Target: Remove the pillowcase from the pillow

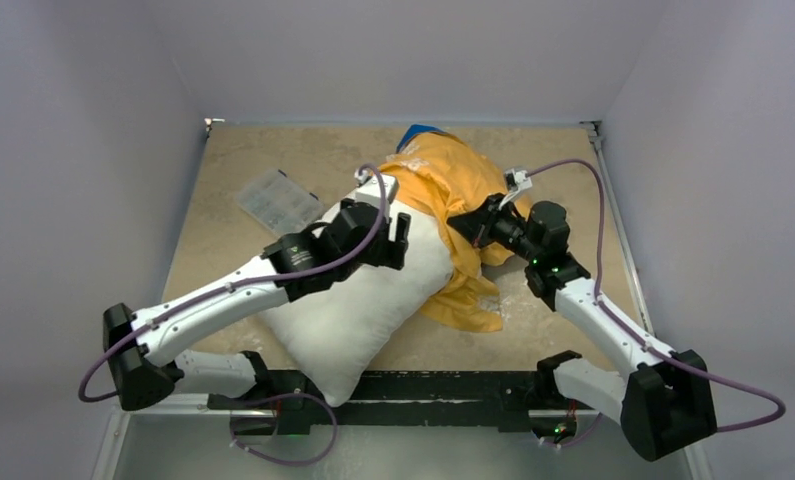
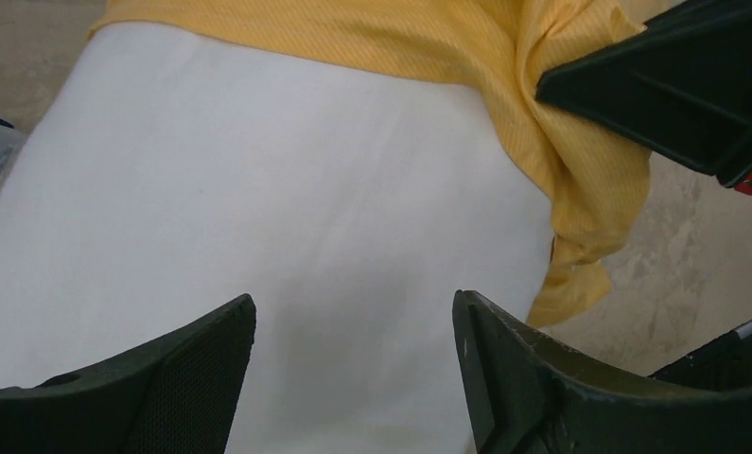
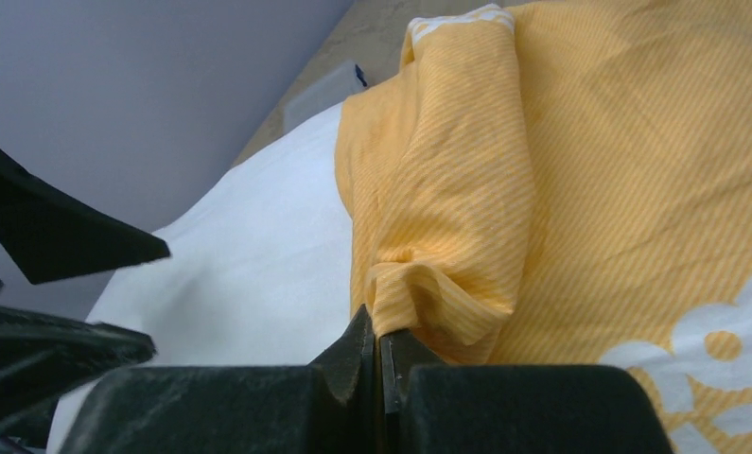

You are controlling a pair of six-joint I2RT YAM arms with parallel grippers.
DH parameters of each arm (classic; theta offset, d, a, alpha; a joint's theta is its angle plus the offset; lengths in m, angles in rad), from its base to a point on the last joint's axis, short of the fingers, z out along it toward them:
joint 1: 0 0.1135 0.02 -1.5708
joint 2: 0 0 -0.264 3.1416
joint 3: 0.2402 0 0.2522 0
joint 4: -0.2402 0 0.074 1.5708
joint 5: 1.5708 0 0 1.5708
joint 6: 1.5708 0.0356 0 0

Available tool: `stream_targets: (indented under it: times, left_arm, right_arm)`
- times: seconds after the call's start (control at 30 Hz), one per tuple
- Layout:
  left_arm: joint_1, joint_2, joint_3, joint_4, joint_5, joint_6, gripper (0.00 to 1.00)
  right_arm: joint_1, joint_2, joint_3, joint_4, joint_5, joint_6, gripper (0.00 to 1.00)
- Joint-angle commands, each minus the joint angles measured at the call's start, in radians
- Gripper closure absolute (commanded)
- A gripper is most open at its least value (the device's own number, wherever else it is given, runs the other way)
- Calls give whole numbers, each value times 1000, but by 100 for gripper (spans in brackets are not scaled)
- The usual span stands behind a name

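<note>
From the top camera I saw the pillow (image 1: 358,305) lying slantwise on the tabletop (image 1: 263,150), its far end inside the orange-yellow pillowcase (image 1: 438,180) and most of it bare. A clear compartment box (image 1: 278,200) sat to its left, its contents too small for me to make out. My left wrist camera showed what that view hid: the left claw (image 2: 353,378) stood apart over bare white pillow, holding nothing. My right wrist camera showed the right claw (image 3: 381,355) pinched together on a bunched fold of the pillowcase beside the pillow, with white lettering (image 3: 722,364) printed nearby.
</note>
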Motion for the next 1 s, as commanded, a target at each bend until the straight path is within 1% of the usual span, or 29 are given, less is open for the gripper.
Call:
stream_targets:
  times: [0.0,0.07,0.2,0.23,0.27,0.3,0.33,0.37,0.4,0.43,0.57,0.63,0.7,0.77,0.87,0.97]
  left_arm:
    - [-33,126,-44,73,14,-1,25]
    - [-45,201,-58,89,-30,7,25]
    - [-64,328,-101,106,-59,-18,26]
    - [-65,348,-118,114,-59,-27,28]
    - [-65,361,-138,124,-61,-36,34]
    - [-65,371,-160,134,-67,-45,44]
    - [-65,373,-177,142,-79,-52,57]
    - [-64,368,-190,141,-90,-55,74]
    - [-61,359,-196,134,-106,-59,93]
    - [-60,340,-199,120,-125,-61,100]
    - [-45,204,-183,54,-189,-29,100]
    - [-36,123,-167,7,-230,-10,100]
    - [-21,39,-147,-45,-271,8,100]
    - [-5,-13,-128,-100,-316,16,100]
    - [14,-66,-106,-179,-382,9,100]
    - [37,-108,-115,-195,-398,8,100]
  right_arm:
    - [4,11,-5,100,9,16,98]
    - [4,22,-10,103,7,16,97]
    - [4,6,-24,88,54,16,97]
    - [4,-1,-24,83,68,14,97]
    - [4,-7,-23,75,82,13,97]
    - [3,-12,-18,67,99,12,97]
    - [4,-17,-15,57,118,12,97]
    - [4,-22,-10,45,141,11,97]
    - [4,-30,-8,32,149,24,96]
    - [4,-38,-8,21,177,39,96]
    - [-2,-63,6,-18,369,78,100]
    - [-22,-62,16,-29,425,96,100]
    - [-63,-61,30,-34,442,105,100]
    - [-104,-71,43,-30,435,112,100]
    - [-143,-99,75,-25,443,114,100]
    - [-149,-105,117,-31,451,98,100]
